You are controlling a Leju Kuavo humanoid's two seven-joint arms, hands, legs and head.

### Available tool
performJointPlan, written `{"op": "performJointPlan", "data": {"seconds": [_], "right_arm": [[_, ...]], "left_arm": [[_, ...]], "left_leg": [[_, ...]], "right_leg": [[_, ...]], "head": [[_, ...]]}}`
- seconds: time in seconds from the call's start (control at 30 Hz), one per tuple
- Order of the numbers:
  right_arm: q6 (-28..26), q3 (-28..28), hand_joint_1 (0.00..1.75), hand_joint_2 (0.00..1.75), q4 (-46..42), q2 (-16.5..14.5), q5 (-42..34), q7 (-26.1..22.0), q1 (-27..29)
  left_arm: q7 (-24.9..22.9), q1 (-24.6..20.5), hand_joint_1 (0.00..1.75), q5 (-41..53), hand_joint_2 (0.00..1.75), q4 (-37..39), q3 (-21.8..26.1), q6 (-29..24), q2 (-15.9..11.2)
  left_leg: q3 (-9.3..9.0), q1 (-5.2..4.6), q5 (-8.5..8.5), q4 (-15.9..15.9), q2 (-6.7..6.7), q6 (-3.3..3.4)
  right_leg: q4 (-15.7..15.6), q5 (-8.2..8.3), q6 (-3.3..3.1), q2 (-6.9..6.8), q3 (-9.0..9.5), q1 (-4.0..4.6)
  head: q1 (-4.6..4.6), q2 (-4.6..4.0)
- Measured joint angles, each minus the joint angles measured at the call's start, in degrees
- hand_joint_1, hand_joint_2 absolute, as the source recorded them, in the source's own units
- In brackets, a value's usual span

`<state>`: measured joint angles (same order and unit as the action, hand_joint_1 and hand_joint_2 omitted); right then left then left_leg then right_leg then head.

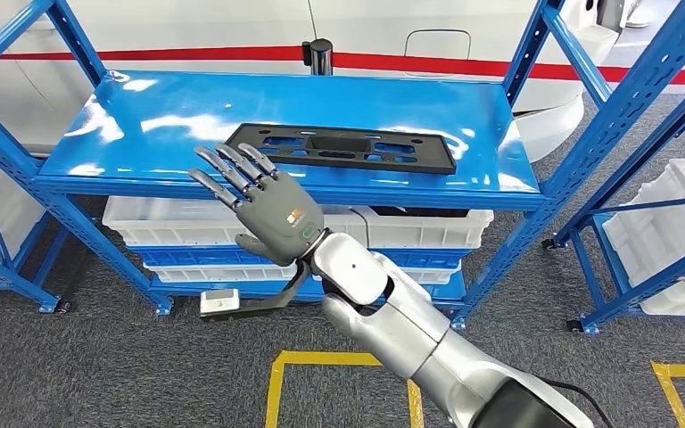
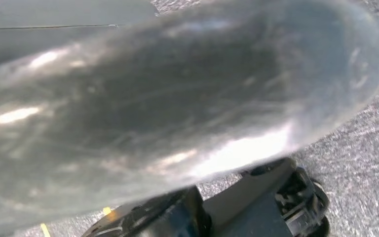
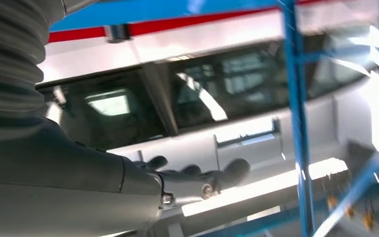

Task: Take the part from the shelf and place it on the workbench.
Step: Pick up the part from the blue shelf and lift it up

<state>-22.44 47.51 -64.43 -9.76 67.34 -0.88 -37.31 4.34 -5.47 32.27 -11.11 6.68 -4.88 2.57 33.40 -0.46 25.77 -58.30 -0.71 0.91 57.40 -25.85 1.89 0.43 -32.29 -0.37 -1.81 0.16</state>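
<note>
The part (image 1: 348, 147) is a flat black plate with several cut-outs. It lies on the top board of the blue shelf (image 1: 143, 125), right of the middle and near the front edge. My right hand (image 1: 263, 209) is raised in front of that board's front edge, left of the part and apart from it. Its fingers (image 1: 232, 169) are spread and point up and left over the board, holding nothing. In the right wrist view the same hand (image 3: 128, 182) shows its dark fingers (image 3: 197, 177) stretched out and empty.
White bins (image 1: 410, 227) fill the lower levels of the shelf. A second blue rack (image 1: 642, 116) with white bins (image 1: 669, 232) stands to the right. Yellow floor lines (image 1: 321, 361) mark the grey carpet. A white vehicle stands behind the shelf, with a red barrier tape in front of it.
</note>
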Motion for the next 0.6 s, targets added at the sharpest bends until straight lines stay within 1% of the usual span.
{"op": "performJointPlan", "data": {"seconds": [0.13, 0.33, 0.43, 0.6], "right_arm": [[-1.19, 1.2, 0.0, 1.75, 12.89, -2.78, 4.84, 6.48, -3.7], [-2.08, 0.67, 0.0, 1.75, 25.73, -3.41, 9.26, 13.18, -7.87], [-2.07, -0.07, 0.0, 1.75, 29.34, -3.3, 10.28, 14.6, -9.14], [-1.97, -0.82, 0.0, 1.75, 32.16, -3.24, 10.51, 14.99, -9.92]], "left_arm": [[-0.21, -0.42, 0.0, 0.88, 0.0, -0.02, -0.01, 1.16, 0.24], [-0.57, -0.6, 0.0, 1.78, 0.0, -0.02, -0.01, 2.0, 0.34], [-0.86, -0.62, 0.0, 1.93, 0.0, -0.02, -0.01, 2.28, 0.33], [-1.03, -0.64, 0.0, 1.95, 0.0, -0.02, 0.01, 2.46, 0.32]], "left_leg": [[-0.01, 0.03, -0.06, 0.0, 0.02, 0.0], [0.01, 0.0, -0.08, -0.01, 0.02, -0.02], [0.01, -0.02, -0.07, -0.01, 0.01, -0.02], [0.01, -0.02, -0.07, -0.02, 0.01, -0.01]], "right_leg": [[0.01, 0.01, -0.01, -0.01, 0.0, 0.05], [0.01, 0.01, 0.0, -0.01, 0.0, 0.03], [0.01, 0.01, 0.0, -0.01, -0.01, -0.01], [0.0, 0.01, 0.0, -0.01, -0.02, -0.01]], "head": [[0.0, -0.01], [0.0, 0.01], [0.0, -0.01], [0.0, 0.01]]}}
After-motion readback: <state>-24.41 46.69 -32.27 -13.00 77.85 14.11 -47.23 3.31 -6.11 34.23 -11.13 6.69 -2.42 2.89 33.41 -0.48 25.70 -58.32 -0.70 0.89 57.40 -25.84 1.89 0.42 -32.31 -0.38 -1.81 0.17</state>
